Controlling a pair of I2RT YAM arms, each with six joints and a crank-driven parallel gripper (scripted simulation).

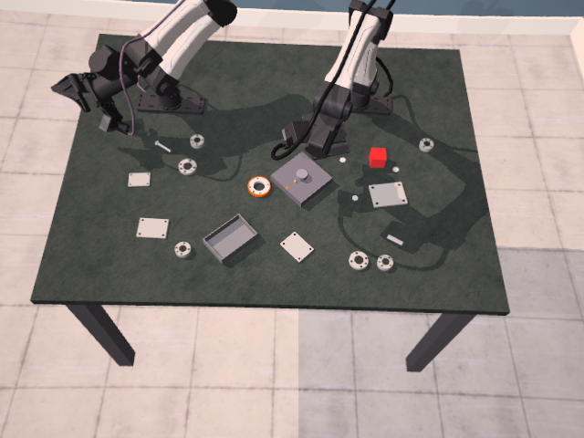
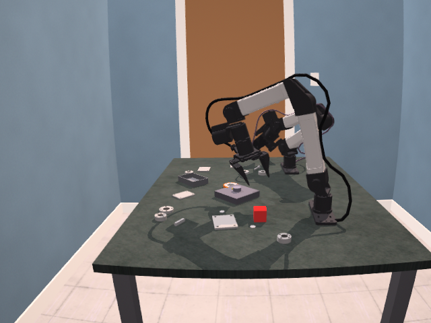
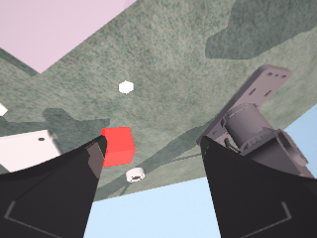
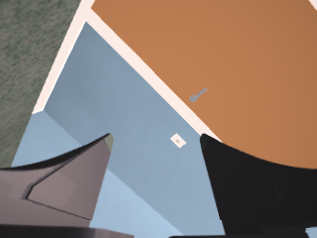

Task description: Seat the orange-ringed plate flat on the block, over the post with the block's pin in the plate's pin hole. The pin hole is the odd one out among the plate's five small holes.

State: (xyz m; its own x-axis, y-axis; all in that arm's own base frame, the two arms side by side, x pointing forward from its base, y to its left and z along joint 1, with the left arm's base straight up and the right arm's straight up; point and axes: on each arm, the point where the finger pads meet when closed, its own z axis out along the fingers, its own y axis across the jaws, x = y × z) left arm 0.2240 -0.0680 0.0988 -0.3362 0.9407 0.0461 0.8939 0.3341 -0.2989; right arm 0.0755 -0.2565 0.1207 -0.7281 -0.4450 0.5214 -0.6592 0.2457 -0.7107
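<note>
The orange-ringed plate (image 1: pixel 251 187) (image 2: pixel 225 186) lies flat on the table beside the block, not on it. The grey-purple block (image 1: pixel 308 192) (image 2: pixel 236 198) (image 3: pixel 54 30) has a round post (image 1: pixel 301 174) (image 2: pixel 237 188) standing bare, with a small yellow spot and an orange spot on the block's top. Whether either is the pin is too small to tell, as is the plate's odd hole. My left gripper (image 1: pixel 347 143) (image 2: pixel 258 180) (image 3: pixel 154 138) is open and empty, above the table near the block's back corner. My right gripper (image 1: pixel 69 99) (image 4: pixel 157 135) is open and empty, at the table's far left edge.
A red cube (image 1: pixel 377 158) (image 2: pixel 259 214) (image 3: pixel 118 146) and a white plate (image 1: pixel 384 195) (image 2: pixel 224 221) lie beyond the block. A grey tray (image 1: pixel 221 255) (image 2: pixel 192 182) stands near the orange-ringed plate. Several white rings and flat plates lie scattered around.
</note>
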